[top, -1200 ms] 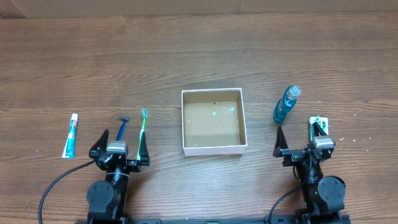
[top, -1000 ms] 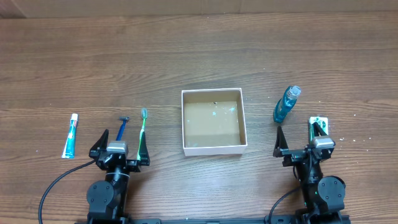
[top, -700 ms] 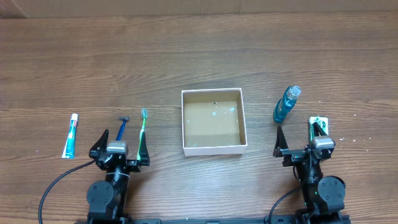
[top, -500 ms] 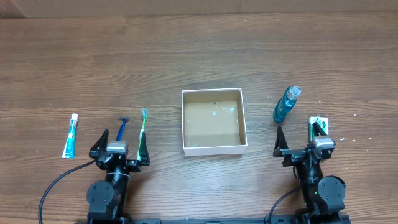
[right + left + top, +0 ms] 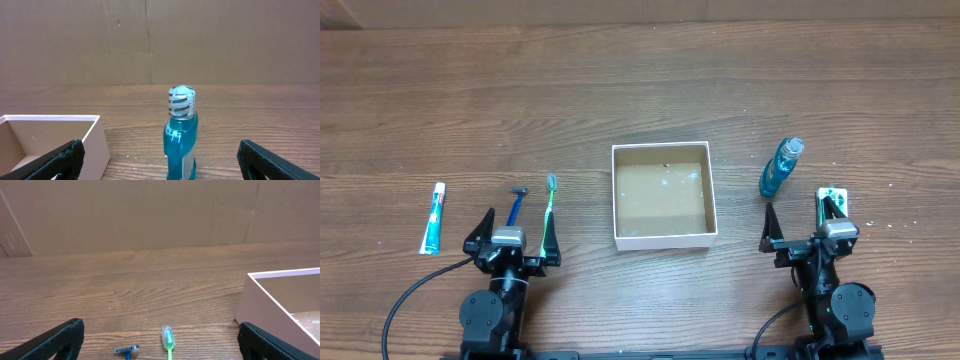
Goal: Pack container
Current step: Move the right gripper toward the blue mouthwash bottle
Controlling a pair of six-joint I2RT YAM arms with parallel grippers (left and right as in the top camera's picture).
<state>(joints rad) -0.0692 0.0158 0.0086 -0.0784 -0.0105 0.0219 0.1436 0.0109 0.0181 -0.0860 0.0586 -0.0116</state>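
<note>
One square shallow box, the container [image 5: 665,239], sits at table centre, between the two arms and well apart from both. It has thin white walls, a brown cardboard floor with a few pale teal-white flecks, and an open top with nothing inside.

Right of it stands a mouthwash bottle [image 5: 779,170], upright, clear plastic with blue liquid. A band around the cap reads "LISTERINE" in the right wrist view. The body label is too small to read.

Left of the box lies a green toothbrush [image 5: 549,205], head pointing away from the arms. Just beside it is a blue razor [image 5: 518,205], roughly parallel. Further left, apart from both, is a small white and teal toothpaste tube [image 5: 435,218], print unreadable.

A small white and green item [image 5: 834,196] lies partly under the outer finger of the right gripper [image 5: 797,225]; cannot tell what it is.

The right gripper has black fingers spread wide and holds nothing; the bottle stands ahead of it. The left gripper [image 5: 517,225] is also spread wide and empty, with the razor and toothbrush between and ahead of its fingers. The toothbrush handle end meets the box-side finger in the overhead view; contact unclear.

The table [image 5: 640,90] is brown wood with long horizontal grain and a matte finish. Behind it, both wrist views show a plain brown cardboard wall [image 5: 150,215] with faint creases.
</note>
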